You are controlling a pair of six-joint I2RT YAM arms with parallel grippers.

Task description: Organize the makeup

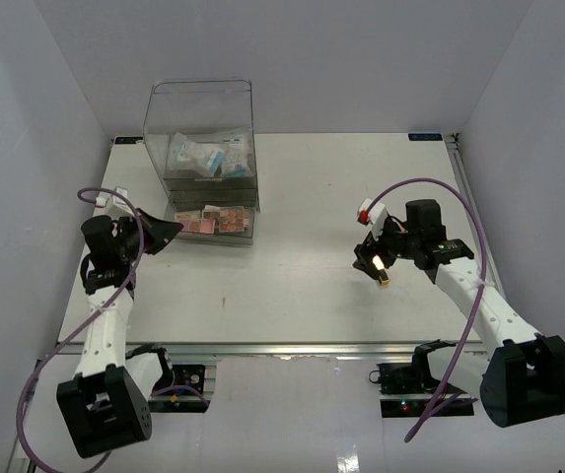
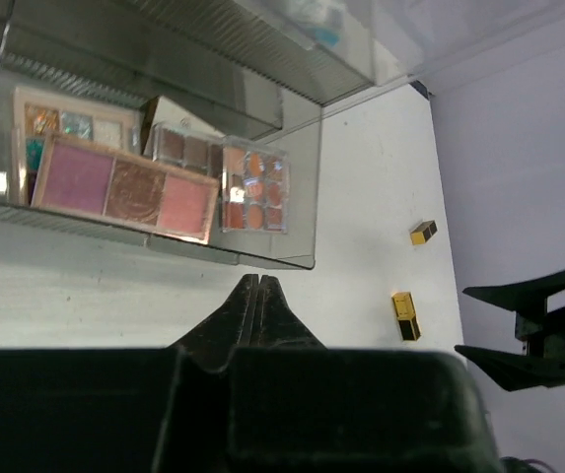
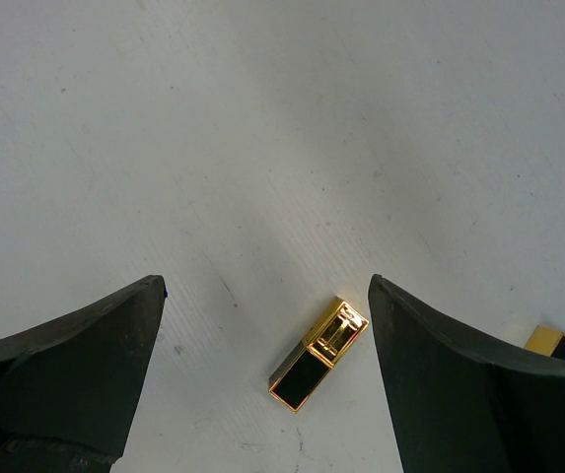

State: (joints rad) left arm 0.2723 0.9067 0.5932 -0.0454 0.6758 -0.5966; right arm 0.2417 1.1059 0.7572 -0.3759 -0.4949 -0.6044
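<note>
My right gripper [image 3: 267,284] is open and hovers over a black-gold tube [image 3: 319,353] lying flat on the table between its fingers. A second gold tube [image 3: 558,345] peeks out behind the right finger. Both tubes also show in the left wrist view [image 2: 405,315] [image 2: 422,232]. Several pink-brown eyeshadow palettes [image 2: 124,187] lie in the pulled-out bottom drawer [image 2: 292,261] of the clear box [image 1: 200,108]. Blue-white packets [image 1: 203,156] sit higher in the box. My left gripper [image 2: 260,281] is shut and empty, just in front of the drawer. I see no silver case.
The clear plastic box stands at the back left of the white table [image 1: 302,197]. The table's metal front rail [image 1: 292,347] runs along the near edge. Purple cables loop off both arms.
</note>
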